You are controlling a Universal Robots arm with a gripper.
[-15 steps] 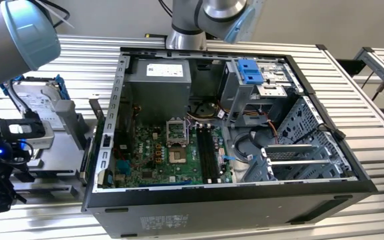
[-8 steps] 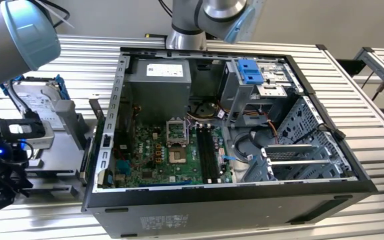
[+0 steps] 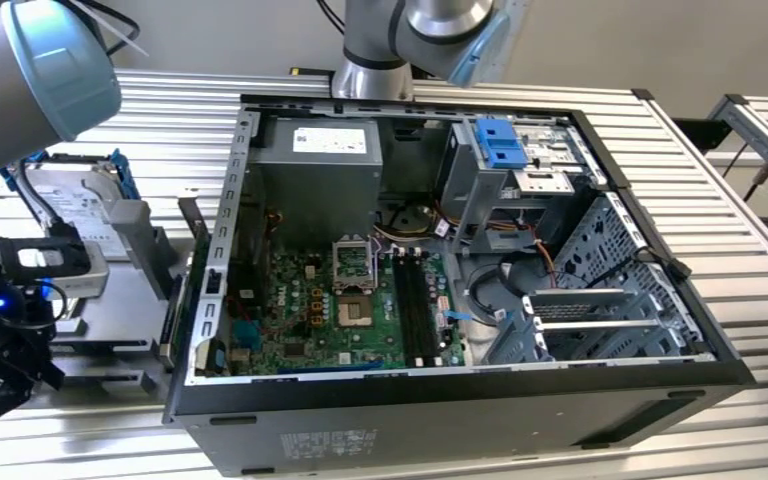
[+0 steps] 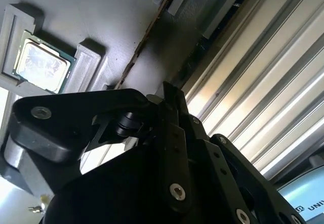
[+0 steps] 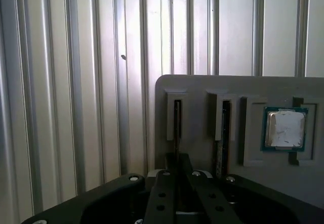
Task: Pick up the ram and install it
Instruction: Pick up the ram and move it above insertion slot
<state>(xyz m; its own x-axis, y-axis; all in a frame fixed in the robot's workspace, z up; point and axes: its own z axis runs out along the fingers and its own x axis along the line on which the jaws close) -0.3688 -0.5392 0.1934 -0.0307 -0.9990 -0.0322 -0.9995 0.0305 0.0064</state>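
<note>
The ram (image 5: pixel 177 128) is a thin dark stick standing on edge in a slot of a grey holder (image 5: pixel 202 85); in the second wrist view its edge (image 4: pixel 147 37) is a thin brownish line. My gripper (image 5: pixel 178 159) sits right at the end of this stick, its fingers drawn together on it. In the exterior view the gripper (image 3: pixel 4 385) is low at the exterior view's left, outside the open computer case (image 3: pixel 464 385). The long black memory slots (image 3: pixel 418 300) lie on the green motherboard (image 3: pixel 344 310) inside the case.
Another dark stick (image 5: pixel 221 138) stands in the neighbouring slot and a processor chip (image 5: pixel 284 129) lies beside it. A silver hard drive with blue rails (image 3: pixel 77 205) rests behind the gripper. Ribbed aluminium table (image 5: pixel 76 82) surrounds the holder. The arm's elbow (image 3: pixel 37 60) hangs overhead.
</note>
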